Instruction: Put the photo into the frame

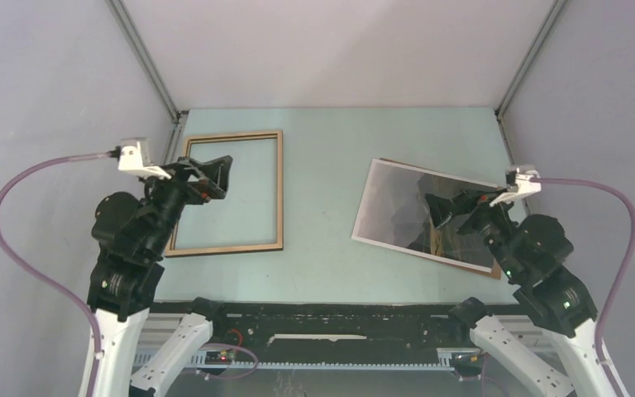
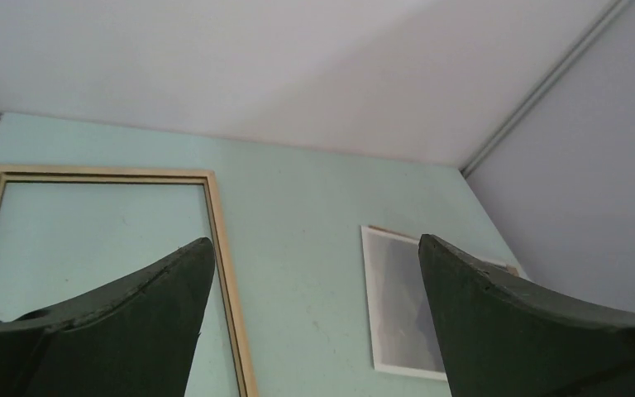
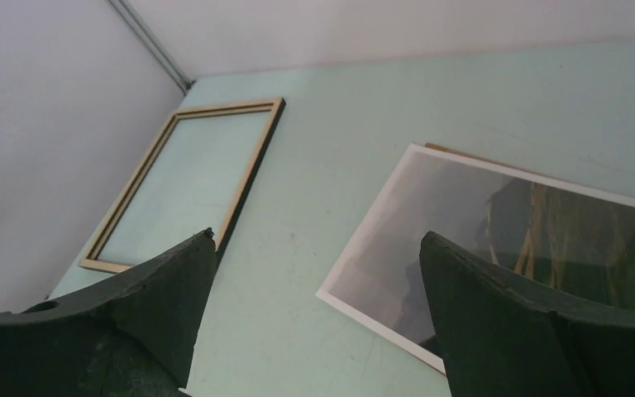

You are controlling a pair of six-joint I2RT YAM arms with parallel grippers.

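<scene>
- The frame (image 1: 279, 190) lies flat on the worktop (image 1: 322, 165), left side, tan face up, ready to receive.
- The photo (image 1: 397, 207) lies picture-up, well apart to the right.
- The left gripper (image 1: 222, 175) and right gripper (image 1: 440, 212) hover spread and empty, each likely poised above its own item.

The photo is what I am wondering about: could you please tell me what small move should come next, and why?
Probably lower the right gripper to the photo's edge nearest the frame and grip it there. The jaws stand open above the photo and hold nothing. The photo lies flat on the right, apart from the frame, which has only table showing through it.
</scene>
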